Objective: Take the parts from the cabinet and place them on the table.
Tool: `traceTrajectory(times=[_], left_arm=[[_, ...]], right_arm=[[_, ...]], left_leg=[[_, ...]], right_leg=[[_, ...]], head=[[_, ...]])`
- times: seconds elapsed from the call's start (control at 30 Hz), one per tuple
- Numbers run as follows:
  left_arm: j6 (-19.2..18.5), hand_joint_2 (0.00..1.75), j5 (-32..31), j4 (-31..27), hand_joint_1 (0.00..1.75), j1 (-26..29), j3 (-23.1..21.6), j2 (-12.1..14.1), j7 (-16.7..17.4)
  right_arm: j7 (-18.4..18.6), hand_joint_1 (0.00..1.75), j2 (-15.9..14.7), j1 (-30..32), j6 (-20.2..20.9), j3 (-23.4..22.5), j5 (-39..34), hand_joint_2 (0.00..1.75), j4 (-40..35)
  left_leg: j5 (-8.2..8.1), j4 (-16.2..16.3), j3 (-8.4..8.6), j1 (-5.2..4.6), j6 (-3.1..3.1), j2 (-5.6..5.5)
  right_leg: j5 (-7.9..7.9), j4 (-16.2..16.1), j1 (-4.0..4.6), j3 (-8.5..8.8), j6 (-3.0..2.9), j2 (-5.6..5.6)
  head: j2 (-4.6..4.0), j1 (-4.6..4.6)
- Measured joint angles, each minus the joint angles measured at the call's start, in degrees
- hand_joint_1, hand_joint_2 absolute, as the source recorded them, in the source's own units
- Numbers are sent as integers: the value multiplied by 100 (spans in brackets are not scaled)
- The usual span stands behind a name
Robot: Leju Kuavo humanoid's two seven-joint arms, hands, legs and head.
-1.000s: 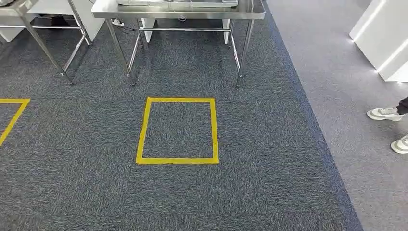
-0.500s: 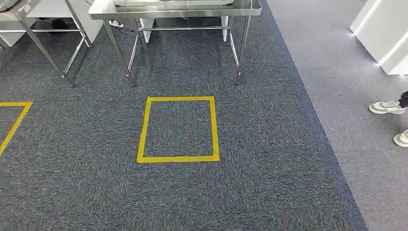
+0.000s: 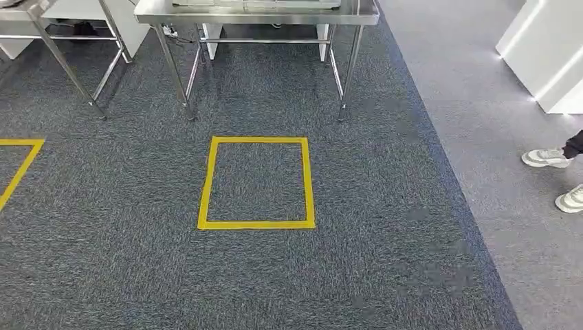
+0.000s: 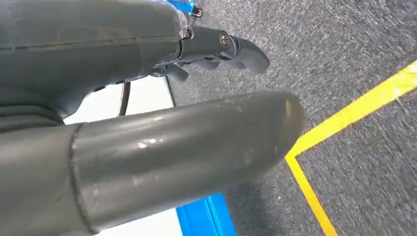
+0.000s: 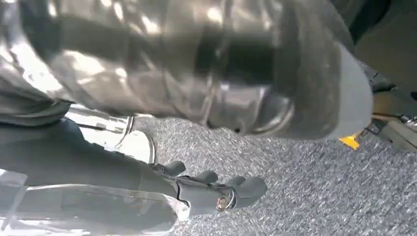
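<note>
In the head view a steel table (image 3: 256, 15) stands ahead across the carpet, with a flat tray-like thing on its top. A yellow tape square (image 3: 256, 223) marks the floor in front of it. In the left wrist view my left hand (image 4: 147, 54) hangs over the carpet with its fingers (image 4: 236, 49) and thumb apart, holding nothing. In the right wrist view my right hand (image 5: 147, 182) is open and holds nothing; my own arm's shiny plastic cover hides much of the hand. Its dark fingers (image 5: 246, 189) stick out beneath the cover.
A second steel table (image 3: 27, 10) stands at the far left, with more yellow tape (image 3: 20, 168) on the floor near it. A white unit (image 3: 543, 55) stands at the right. A person's shoes (image 3: 546, 158) are on the lighter floor at the right edge.
The whole picture sways slightly, so the camera has moved a little. The table and the yellow square keep nearly the same place. The person's shoes have shifted slightly.
</note>
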Motion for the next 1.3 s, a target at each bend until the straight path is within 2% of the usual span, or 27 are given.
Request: traceTrajectory(times=[0.07,0.1,0.13,0.17,0.23,0.27,0.3,0.4,0.43,0.5,0.57,0.6,0.63,0.7,0.77,0.8,0.83,0.93,0.97,1.0,1.07,1.1,1.13,1.17,1.23,1.27,1.3], left_arm=[[2,0,4,0,0,9,0,-2,0],[2,0,7,0,0,12,0,-2,0],[4,0,9,0,0,15,0,-2,-2],[4,0,11,0,0,19,0,-2,0],[15,0,26,0,0,17,0,-4,0],[20,0,26,0,0,13,0,-9,-2],[20,0,24,-2,0,11,0,-33,-2],[24,0,24,0,0,5,0,-22,-2],[22,0,24,0,0,1,0,-13,-2],[20,0,26,-2,0,3,0,-17,-9],[26,0,26,0,0,5,0,-11,-7],[26,0,26,0,0,9,0,-11,-7],[24,0,26,0,0,17,0,-11,-7],[24,0,26,0,0,21,0,-11,-7],[26,0,26,0,0,12,0,2,-7],[26,0,26,0,0,-1,0,-2,-9],[26,0,26,0,0,1,0,2,-9],[22,0,31,0,0,14,0,-4,-9],[22,0,31,0,0,5,0,-4,-9],[26,0,33,0,0,-2,0,-4,-11],[37,0,35,0,0,-1,0,-2,-18],[44,0,46,0,0,3,0,-2,-85],[46,0,52,0,0,5,2,-4,-160],[48,0,78,0,0,6,2,-4,-236],[29,0,133,0,0,-1,4,-7,-343],[20,0,168,0,0,-11,4,-9,-398],[0,0,206,-4,0,-17,4,-37,-450]], right_arm=[[0,0,0,5,0,0,-2,0,2],[0,0,0,12,0,2,-2,0,2],[0,0,0,22,0,0,-4,0,2],[0,0,0,29,0,0,-4,0,2],[0,0,0,26,0,0,-7,0,2],[0,0,0,16,0,0,-9,0,2],[0,0,-30,-5,-2,0,-9,0,0],[0,0,-26,-7,0,2,-17,0,0],[0,0,-22,-4,2,2,-18,0,2],[0,0,-20,-7,2,2,-20,0,2],[0,0,-17,-8,0,9,-20,0,0],[0,0,-15,-6,0,11,-20,0,0],[0,0,-13,-5,2,11,-20,0,2],[0,0,-11,6,4,13,-20,0,2],[0,0,2,2,4,15,-20,0,2],[0,0,0,-4,0,15,-20,0,0],[0,0,0,-15,0,15,-20,0,0],[0,0,0,-8,0,15,-22,0,2],[0,0,0,-7,0,15,-24,0,0],[0,0,0,-8,0,15,-24,0,0],[0,0,0,-9,0,15,-28,0,0],[0,0,0,-3,-2,15,-41,0,2],[-4,0,0,10,-2,15,-46,0,2],[-7,0,0,22,-2,15,-61,0,2],[-15,0,0,26,-2,15,-79,0,2],[-31,0,-2,22,-2,15,-92,0,2],[-48,0,-13,10,0,15,-112,0,0]], left_leg=[[32,3,-65,-31,37,11],[46,10,-97,-50,46,11],[57,15,-116,-67,49,7],[65,19,-128,-83,49,2],[73,20,-122,-124,47,-8],[78,20,-119,-128,42,-8],[80,48,-141,-176,6,3],[123,16,-146,-114,-80,15],[110,32,-147,-154,-117,14],[-202,365,-285,-109,-178,1],[-707,1260,-656,-71,-248,2],[-852,1633,-806,-57,-278,2],[-859,1782,-848,-39,-301,4],[-510,1249,-524,5,-340,7],[-121,187,50,51,-380,11],[-227,120,63,-7,-354,-11],[-177,103,46,4,-262,-33],[-122,90,17,-20,-128,-32],[-83,62,31,4,-67,-13],[-66,60,15,4,-40,-15],[-34,64,-52,-12,8,-7],[-23,66,-81,-27,24,-5],[-9,68,-102,-42,29,-7],[-1,68,-110,-55,31,-12],[4,66,-96,-87,30,-25],[7,65,-86,-104,27,-26],[14,67,-91,-99,10,-19]], right_leg=[[-465,908,3,-388,20,1],[-558,1216,4,-516,17,1],[-517,1263,9,-518,3,0],[-358,1048,23,-385,-29,1],[94,104,68,158,-131,7],[237,-385,104,426,-220,7],[162,-538,126,479,-279,-12],[224,-555,162,449,-295,-4],[292,-650,84,480,-327,-4],[354,-711,68,475,-374,-39],[368,-690,68,416,-366,-41],[373,-673,67,389,-359,-45],[380,-650,61,364,-348,-48],[373,-584,37,324,-326,-50],[339,-481,11,281,-260,-49],[328,-443,47,245,-209,-38],[330,-411,53,228,-184,-32],[393,-454,36,227,-74,-30],[321,-392,13,205,-47,-21],[165,-243,18,141,-35,-14],[-373,670,16,-263,-5,-11],[-537,1094,17,-454,-3,-11],[-568,1312,19,-545,-12,-11],[-455,1231,24,-490,-34,-10],[-9,443,58,-55,-127,-3],[211,-89,92,227,-208,2],[184,-444,127,404,-320,4]], head=[[0,0],[0,0],[0,0],[-2,-2],[0,0],[-2,-2],[0,-2],[0,-2],[0,-2],[0,-2],[0,-2],[0,-2],[0,-4],[0,-4],[0,-2],[0,-4],[0,0],[0,-2],[0,-2],[0,0],[0,-2],[0,0],[0,-2],[0,-2],[0,-2],[0,-2],[0,-2]])
